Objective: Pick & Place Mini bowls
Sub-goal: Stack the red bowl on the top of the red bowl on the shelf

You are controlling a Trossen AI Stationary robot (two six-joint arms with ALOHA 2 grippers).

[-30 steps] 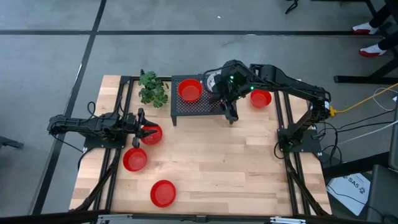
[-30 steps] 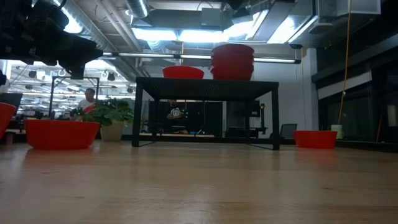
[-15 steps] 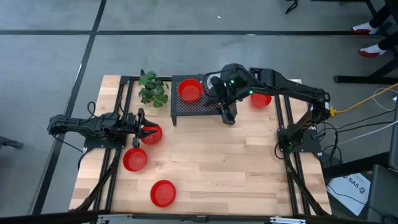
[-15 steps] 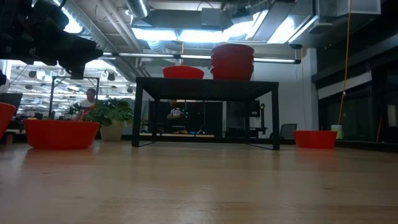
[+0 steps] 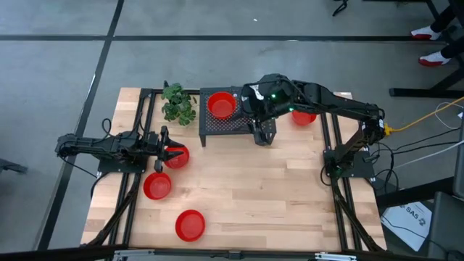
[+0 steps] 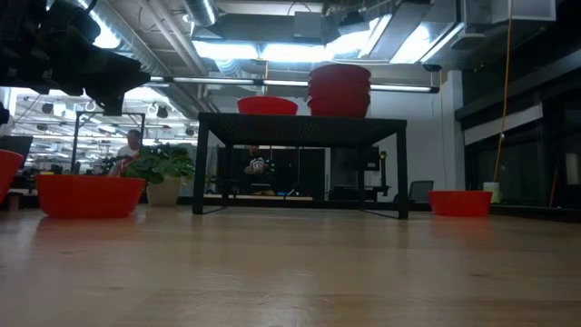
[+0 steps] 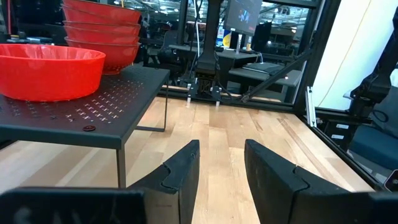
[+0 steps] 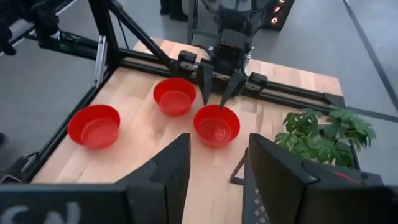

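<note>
Red mini bowls show in the high view: one on the black stand, one on the table to the stand's right, and three near the left arm. The low view shows a red stack on the stand beside the single bowl. No speckled bowl shows plainly. My left gripper is open, its fingertips high above the nearest bowl's rim; they do not touch. My right gripper is open over the stand's near edge.
A green potted plant stands at the stand's far left corner. Black frame rails run along both table sides. Bare wood fills the near middle. A person shows far off in the room.
My right gripper has drifted a little toward the table's left along the stand's near edge, staying open. The bowls have kept still.
</note>
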